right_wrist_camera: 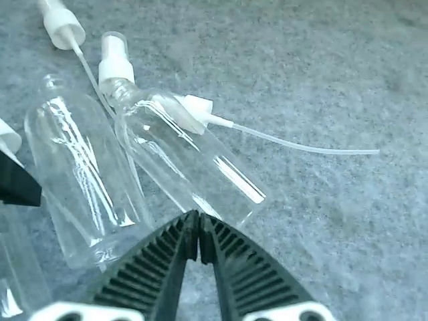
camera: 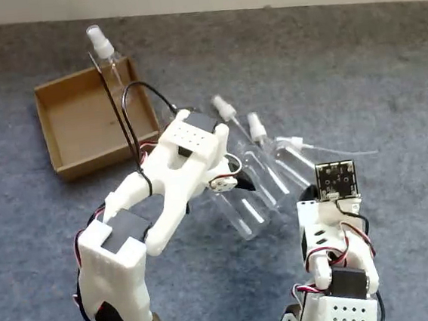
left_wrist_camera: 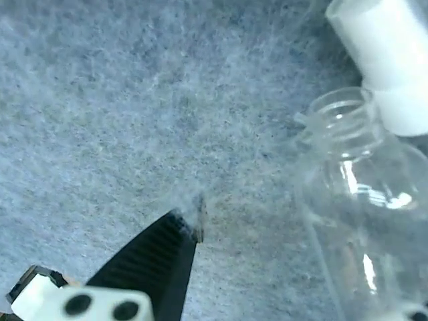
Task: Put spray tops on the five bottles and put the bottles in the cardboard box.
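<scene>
My right pincer (right_wrist_camera: 199, 234) is clenched, empty, just beside the lying bottles (right_wrist_camera: 187, 167); the left pincer (camera: 237, 182) is wide open. The cardboard box (camera: 100, 162) stands well apart. I judge a nudge could roll the uncapped bottle (left_wrist_camera: 361, 194), or bend the tube of the loose spray top (right_wrist_camera: 190, 110).

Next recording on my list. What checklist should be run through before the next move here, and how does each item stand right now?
1. right end effector ready to grasp: not ok. It is shut on nothing, close to the lying bottles.
2. left end effector open: ok.
3. uncapped bottle near the left end effector fitted with a top: not ok. Its neck is open.
4. loose spray top reachable: ok. It lies partly under a clear bottle, its tube trailing over the carpet.
5. cardboard box has room: ok. Open floor shows.
6. upright capped bottle inside the box: ok. It stands at the far corner.
</scene>
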Action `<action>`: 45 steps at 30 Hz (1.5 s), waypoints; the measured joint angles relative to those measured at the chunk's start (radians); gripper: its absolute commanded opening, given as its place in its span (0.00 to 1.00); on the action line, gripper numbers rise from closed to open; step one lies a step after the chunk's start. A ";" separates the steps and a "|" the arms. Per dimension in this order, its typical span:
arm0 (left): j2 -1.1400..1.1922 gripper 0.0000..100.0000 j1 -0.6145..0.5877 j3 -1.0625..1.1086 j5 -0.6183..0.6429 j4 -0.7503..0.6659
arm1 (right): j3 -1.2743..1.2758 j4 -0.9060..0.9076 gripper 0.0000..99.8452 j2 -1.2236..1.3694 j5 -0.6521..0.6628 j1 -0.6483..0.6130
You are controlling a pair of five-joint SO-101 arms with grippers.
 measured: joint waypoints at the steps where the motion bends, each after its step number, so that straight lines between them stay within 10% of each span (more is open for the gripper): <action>1: 0.003 0.49 0.000 0.000 0.003 0.000 | 0.000 0.000 0.01 0.000 0.000 0.000; 11: 0.038 0.18 0.003 -0.002 0.009 0.000 | 0.000 0.000 0.01 0.000 0.000 0.000; 22: 0.040 0.16 0.003 -0.002 0.005 0.000 | 0.000 0.000 0.01 0.000 0.000 0.000; 45: 0.040 0.16 -0.344 -0.133 -0.899 0.000 | 0.000 0.000 0.01 0.000 0.000 0.000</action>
